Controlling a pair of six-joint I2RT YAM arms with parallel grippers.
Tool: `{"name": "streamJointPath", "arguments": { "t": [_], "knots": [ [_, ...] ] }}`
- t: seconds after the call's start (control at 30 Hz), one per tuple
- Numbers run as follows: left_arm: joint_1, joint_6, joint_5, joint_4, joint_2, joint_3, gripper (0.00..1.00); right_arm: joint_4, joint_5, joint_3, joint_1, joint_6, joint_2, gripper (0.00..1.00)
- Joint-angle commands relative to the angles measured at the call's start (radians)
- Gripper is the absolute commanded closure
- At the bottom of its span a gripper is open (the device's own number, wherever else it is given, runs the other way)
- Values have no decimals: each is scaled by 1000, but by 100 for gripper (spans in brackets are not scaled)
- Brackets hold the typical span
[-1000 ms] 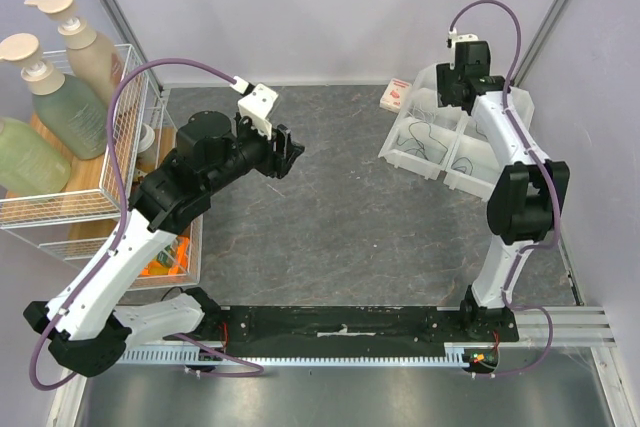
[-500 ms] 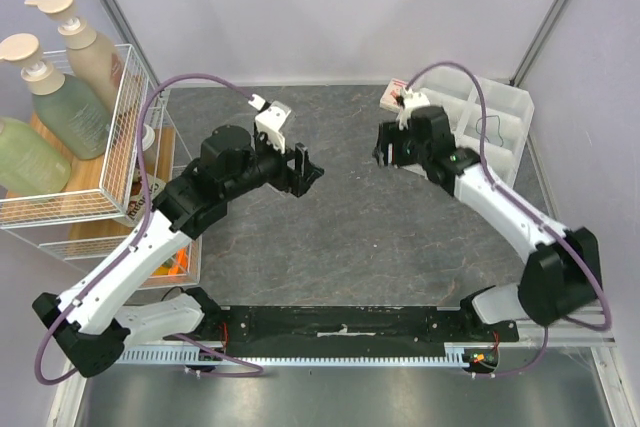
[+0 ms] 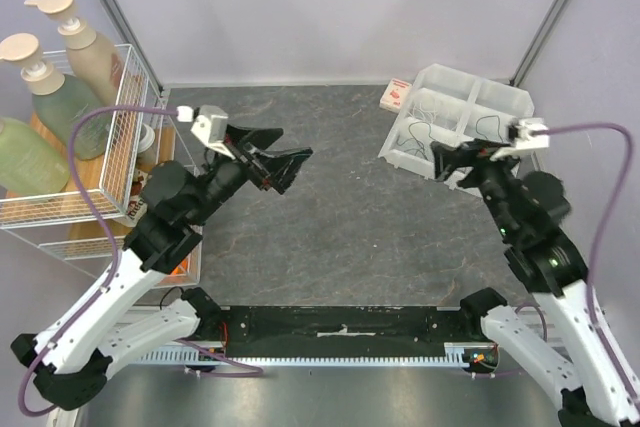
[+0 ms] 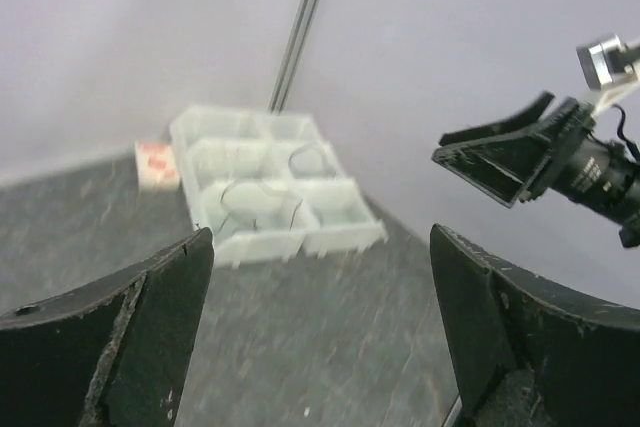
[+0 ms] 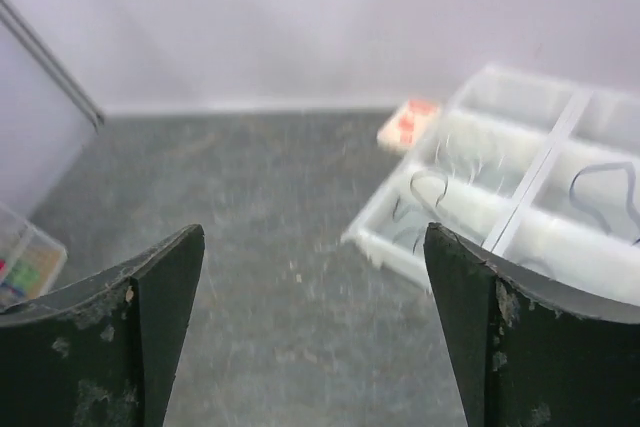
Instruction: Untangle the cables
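The cables lie as thin curls in the compartments of a white divided tray [image 3: 404,150] at the back right. A dark loop [image 3: 419,134] sits in a front compartment and another dark curl [image 3: 487,125] one compartment to the right; the wrist views show the same loops [image 4: 262,202] [image 5: 430,187]. My left gripper [image 3: 290,169] hovers open over the table's left middle, pointing at the tray, nothing between its fingers [image 4: 120,347]. My right gripper [image 3: 440,159] is open and empty just in front of the tray. The left wrist view shows the right gripper [image 4: 490,152] high on the right.
A small red-and-white box [image 3: 397,95] lies beside the tray's back left corner. A wire basket shelf [image 3: 120,147] with pump bottles [image 3: 55,77] stands along the left edge. Metal frame posts [image 3: 545,17] rise at the back corners.
Both grippers opened wider. The right arm left the tray, swung toward the table's middle, then drew back in front of the tray. The left arm lifted and turned its gripper toward the tray.
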Motion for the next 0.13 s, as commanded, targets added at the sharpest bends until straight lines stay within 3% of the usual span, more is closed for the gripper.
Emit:
{"name": "streamJointPath", "arguments": {
  "t": [0.0,0.1],
  "knots": [
    [-3,-44,8,238,-75,-10,5,-31,108,84,0,-19,-93,2],
    [-3,-30,16,246,-87,34,5,-37,107,142,0,-19,-110,2]
  ]
}}
